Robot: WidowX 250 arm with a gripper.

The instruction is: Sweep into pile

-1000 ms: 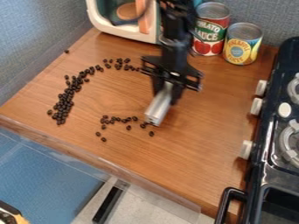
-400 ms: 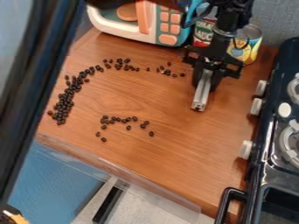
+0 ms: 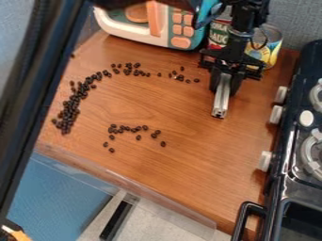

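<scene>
Though strewn loosely as dark beans (image 3: pixel 75 101), curves along the left of the counter (image 3: pixel 189 164), then lies in smaller scatters nearer the middle. Farther right, hangs as a gripper (image 3: pixel 224 89), clamped around a metal bar (image 3: pixel 221 104).

Wooden tabletop (image 3: pixel 182 169), brown, grain visible. Dark beans lie on it in three lots. (1) Curved band (image 3: pixel 70 109): left side, bending to the far side and then rightward; densest along its left stretch, thinner toward its right end. (2) Small loose scatter (image 3: pixel 180 76): far side, just right of the band's end, beans mostly apart. (3) Short uneven row (image 3: pixel 125 128): nearer, right of the band's near end, strays around it on the near side and to the right. Far edge: toy microwave (image 3: pixel 153 21), white, teal and orange; to its right, a red-labelled can (image 3: pixel 218 35), then a yellow-and-blue can (image 3: pixel 271 49), both upright, partly hidden.
</scene>
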